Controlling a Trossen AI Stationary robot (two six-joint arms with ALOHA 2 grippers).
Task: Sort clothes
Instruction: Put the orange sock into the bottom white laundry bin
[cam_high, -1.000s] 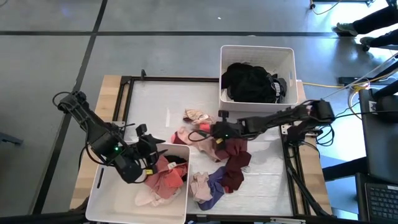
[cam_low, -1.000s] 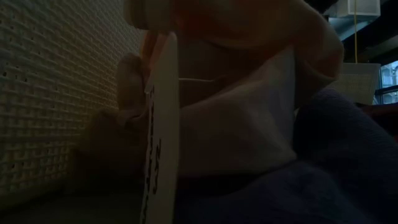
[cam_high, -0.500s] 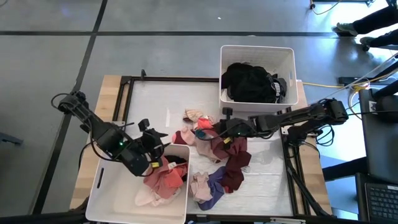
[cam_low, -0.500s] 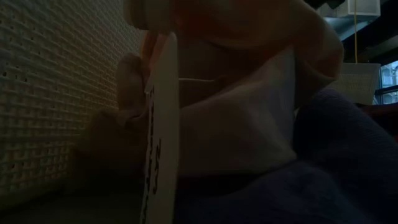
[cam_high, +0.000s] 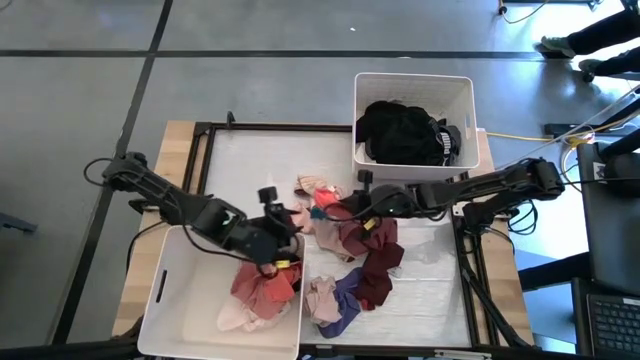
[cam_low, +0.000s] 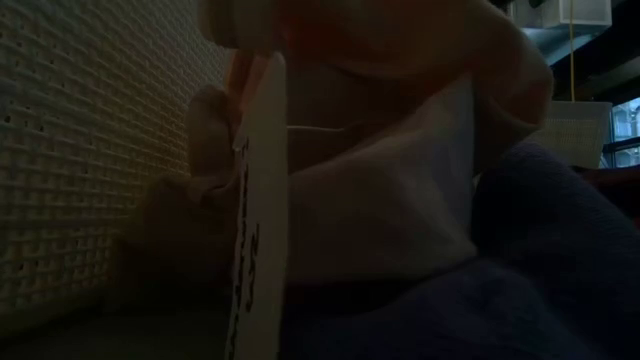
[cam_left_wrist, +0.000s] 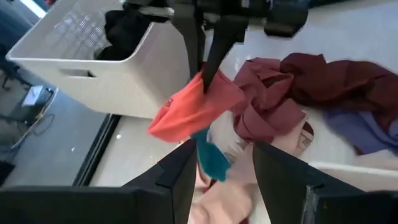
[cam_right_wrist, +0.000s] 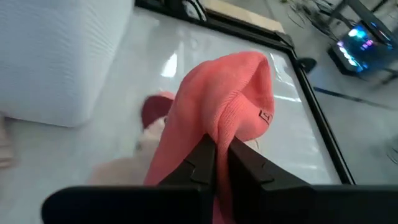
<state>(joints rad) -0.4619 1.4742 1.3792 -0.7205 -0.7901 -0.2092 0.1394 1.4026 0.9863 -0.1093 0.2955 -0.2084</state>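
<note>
right gripper (cam_high: 325, 209): I've got it pinched tight on a coral-pink knit piece (cam_right_wrist: 224, 106), now lifted off the pile at mid-table

left gripper (cam_high: 283, 228): fingers spread, nothing held, and it's swung from over the near-left bin (cam_high: 165, 300) toward the pile

what that means: looks like a handoff, or left's just after the next piece

clothes (cam_high: 360, 255): soft crumpled heap, maroon, purple, pale pink, bit of teal

bins: stiff white plastic, blacks in the far one (cam_high: 365, 95)
</note>
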